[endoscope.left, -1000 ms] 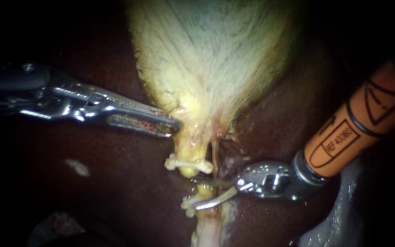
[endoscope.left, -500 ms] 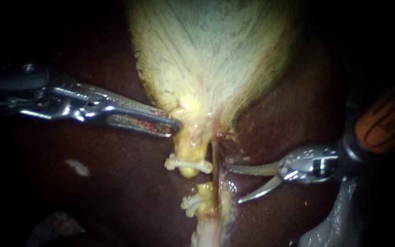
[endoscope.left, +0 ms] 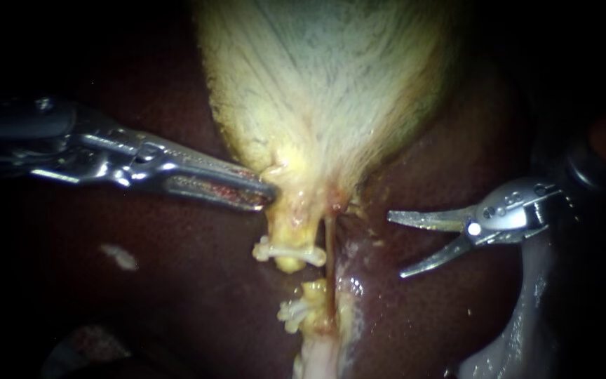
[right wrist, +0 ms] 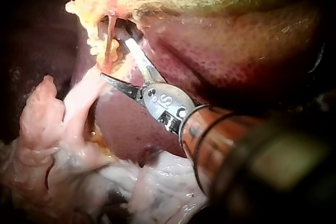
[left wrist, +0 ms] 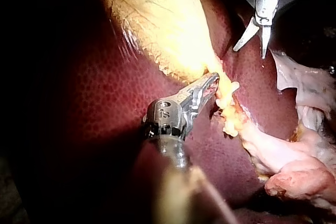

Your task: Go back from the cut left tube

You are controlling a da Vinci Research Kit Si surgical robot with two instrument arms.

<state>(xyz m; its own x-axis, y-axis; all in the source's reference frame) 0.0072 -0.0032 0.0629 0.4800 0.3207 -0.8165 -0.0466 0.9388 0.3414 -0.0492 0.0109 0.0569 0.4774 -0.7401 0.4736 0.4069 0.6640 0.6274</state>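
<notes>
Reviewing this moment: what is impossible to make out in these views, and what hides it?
- Endoscope view: the right instrument shaft fades into darkness at the right edge.
- Endoscope view: the cut tube's lower stump runs off the bottom edge.
- Left wrist view: the left instrument, holding the gallbladder, has its shaft blurred near the camera.
- Right wrist view: the clips cannot be picked out among pale tissue.

The left instrument (endoscope.left: 269,191) has its jaws closed on the gallbladder (endoscope.left: 317,91) at its narrow lower end. Below that, the left tube (endoscope.left: 289,233) is cut through, with a clip (endoscope.left: 289,251) on the upper stump, another clip (endoscope.left: 290,309) on the lower, and a gap between them. The thin right tube (endoscope.left: 329,253) runs whole beside it. The right instrument (endoscope.left: 396,245), jaws agape, hangs over the liver (endoscope.left: 177,281), apart from both tubes.
</notes>
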